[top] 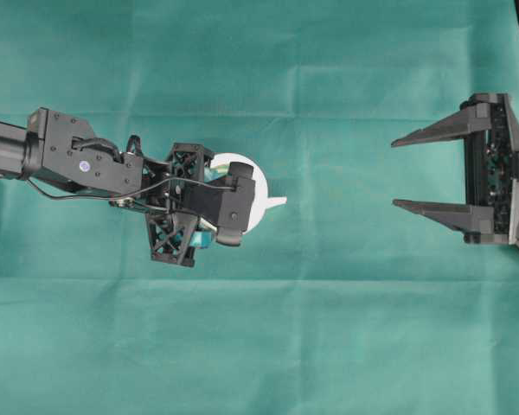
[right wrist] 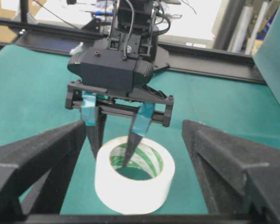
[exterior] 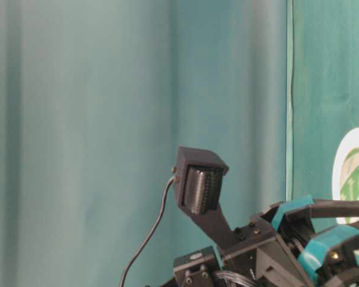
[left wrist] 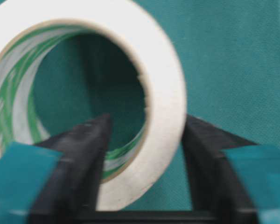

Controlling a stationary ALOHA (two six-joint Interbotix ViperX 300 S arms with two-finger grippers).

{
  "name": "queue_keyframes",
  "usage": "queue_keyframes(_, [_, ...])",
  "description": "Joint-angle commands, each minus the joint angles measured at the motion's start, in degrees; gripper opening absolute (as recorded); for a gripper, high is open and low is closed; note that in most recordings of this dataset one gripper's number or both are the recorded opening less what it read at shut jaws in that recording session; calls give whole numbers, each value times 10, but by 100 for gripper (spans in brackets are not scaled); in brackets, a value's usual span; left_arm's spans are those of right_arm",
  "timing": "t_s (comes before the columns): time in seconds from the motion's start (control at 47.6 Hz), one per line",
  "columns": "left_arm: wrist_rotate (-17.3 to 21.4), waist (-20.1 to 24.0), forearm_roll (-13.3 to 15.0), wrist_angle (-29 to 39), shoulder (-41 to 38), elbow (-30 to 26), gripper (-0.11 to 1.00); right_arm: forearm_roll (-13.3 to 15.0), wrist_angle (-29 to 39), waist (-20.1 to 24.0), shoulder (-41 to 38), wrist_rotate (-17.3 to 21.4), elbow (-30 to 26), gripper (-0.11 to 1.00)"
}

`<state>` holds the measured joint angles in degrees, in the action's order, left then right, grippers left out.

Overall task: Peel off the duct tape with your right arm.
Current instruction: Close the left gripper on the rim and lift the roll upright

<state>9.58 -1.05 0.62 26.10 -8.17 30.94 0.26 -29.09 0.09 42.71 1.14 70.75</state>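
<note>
Green cloth (top: pixel 329 346) bears one duct tape (top: pixel 258 186), two grippers.

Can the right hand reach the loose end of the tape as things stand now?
Probably yes. The loose end sticks out of the tape roll toward the open right hand, with only bare green cloth between. The left hand straddles the roll's far wall, away from the end.

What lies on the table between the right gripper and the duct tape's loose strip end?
Nothing: the overhead view shows bare green cloth between the right gripper and the duct tape.
</note>
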Motion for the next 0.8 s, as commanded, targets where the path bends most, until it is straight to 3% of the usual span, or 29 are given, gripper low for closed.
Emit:
queue_keyframes(0.0, [-1,0,0,14,18,-8,37,1,-7,-1,-2,0,-8,77])
queue_keyframes(0.231, [-1,1,0,28,26,-24,21,1,-7,0,-2,-1,-8,77])
queue_keyframes(0.778, [1,-11,0,83,114,-50,21,0,-7,0,-1,0,-5,77])
